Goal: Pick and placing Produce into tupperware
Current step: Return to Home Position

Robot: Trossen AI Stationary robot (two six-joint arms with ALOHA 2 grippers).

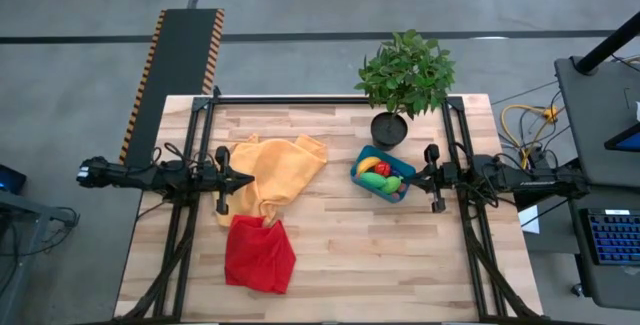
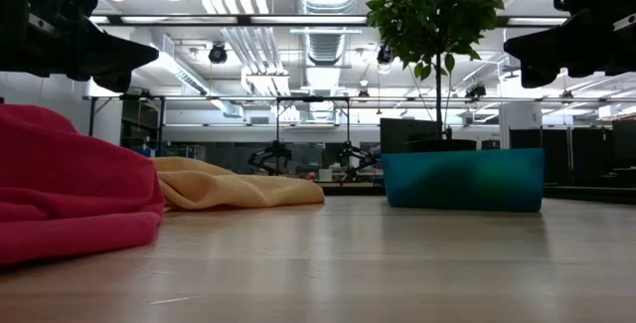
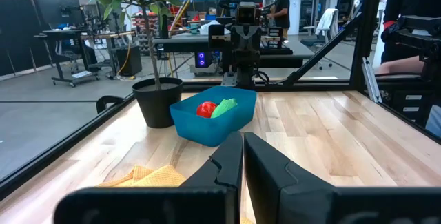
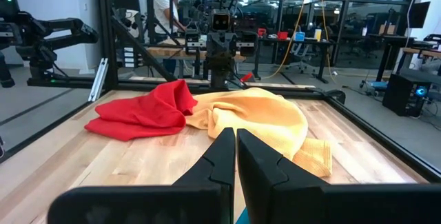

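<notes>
The teal-blue tupperware (image 1: 381, 175) rests flat on the table's right half, beside the plant pot. Inside it lie a yellow banana (image 1: 367, 164), a red tomato (image 1: 382, 168) and green pieces (image 1: 390, 183); the left wrist view shows the tomato (image 3: 205, 109) and a green piece (image 3: 224, 107) above its rim. My left gripper (image 1: 222, 179) hangs over the table's left side, above the orange cloth, its fingers shut (image 3: 242, 156). My right gripper (image 1: 433, 177) hovers just right of the tupperware, also shut (image 4: 236, 148). Neither holds anything.
An orange cloth (image 1: 270, 170) and a red cloth (image 1: 259, 254) lie crumpled on the table's left half. A leafy plant in a black pot (image 1: 389, 128) stands at the far edge, touching distance from the tupperware. Bare wood spans the near and middle table.
</notes>
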